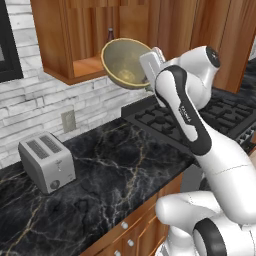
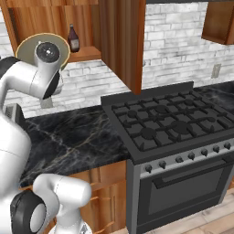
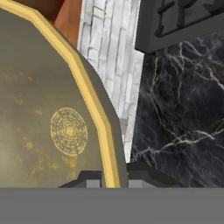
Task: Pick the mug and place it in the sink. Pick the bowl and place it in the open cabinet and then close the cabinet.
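Note:
My gripper [image 1: 148, 81] is shut on the rim of the bowl [image 1: 124, 61], a wide pale yellow-tan bowl with an olive-coloured inside. The bowl is tilted on its side in the air, just in front of the open cabinet [image 1: 60, 45] and level with its lower shelf [image 1: 89, 65]. In the hand view the yellow rim of the bowl [image 3: 83, 87] runs down between my two fingertips [image 3: 92, 180]. From the right, the bowl [image 2: 25, 49] shows behind my arm, left of the swung-out cabinet door [image 2: 122, 41]. The mug and the sink are out of view.
A dark bottle [image 2: 73, 38] stands on the cabinet shelf beside the bowl. A silver toaster [image 1: 47, 162] sits on the black marble counter [image 1: 115, 165] at the left. The black gas stove [image 2: 173, 121] lies to the right, with a wall outlet [image 1: 68, 120] on the brick wall.

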Controlling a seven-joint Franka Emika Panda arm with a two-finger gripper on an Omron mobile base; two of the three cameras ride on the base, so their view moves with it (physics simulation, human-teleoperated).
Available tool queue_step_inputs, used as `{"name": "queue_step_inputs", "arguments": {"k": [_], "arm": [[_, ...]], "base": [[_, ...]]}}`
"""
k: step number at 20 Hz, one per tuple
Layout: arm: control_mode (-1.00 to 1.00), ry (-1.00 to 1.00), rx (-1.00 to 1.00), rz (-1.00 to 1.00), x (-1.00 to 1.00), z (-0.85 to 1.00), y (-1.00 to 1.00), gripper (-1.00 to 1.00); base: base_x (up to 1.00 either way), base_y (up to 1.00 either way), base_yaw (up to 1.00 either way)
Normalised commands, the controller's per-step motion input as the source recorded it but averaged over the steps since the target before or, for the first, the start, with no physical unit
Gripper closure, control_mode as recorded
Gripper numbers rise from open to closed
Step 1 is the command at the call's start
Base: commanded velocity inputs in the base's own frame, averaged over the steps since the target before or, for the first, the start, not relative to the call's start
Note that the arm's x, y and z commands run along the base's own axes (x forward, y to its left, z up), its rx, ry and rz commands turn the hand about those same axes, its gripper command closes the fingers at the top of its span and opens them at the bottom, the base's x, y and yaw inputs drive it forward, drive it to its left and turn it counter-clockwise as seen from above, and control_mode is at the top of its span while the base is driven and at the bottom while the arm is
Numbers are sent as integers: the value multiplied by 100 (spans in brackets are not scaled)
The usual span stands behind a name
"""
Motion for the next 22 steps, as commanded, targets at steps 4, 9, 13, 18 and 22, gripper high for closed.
{"name": "queue_step_inputs", "arguments": {"k": [4,9,13,18,22], "arm": [[-100,6,0,0,44,14,5,100],[-100,5,0,0,41,19,15,100],[-100,3,0,0,34,14,20,100],[-100,0,0,0,33,2,19,100],[-100,0,0,0,39,0,24,100]], "base": [[0,0,0],[0,0,0],[0,0,0],[0,0,0],[0,0,0]]}}
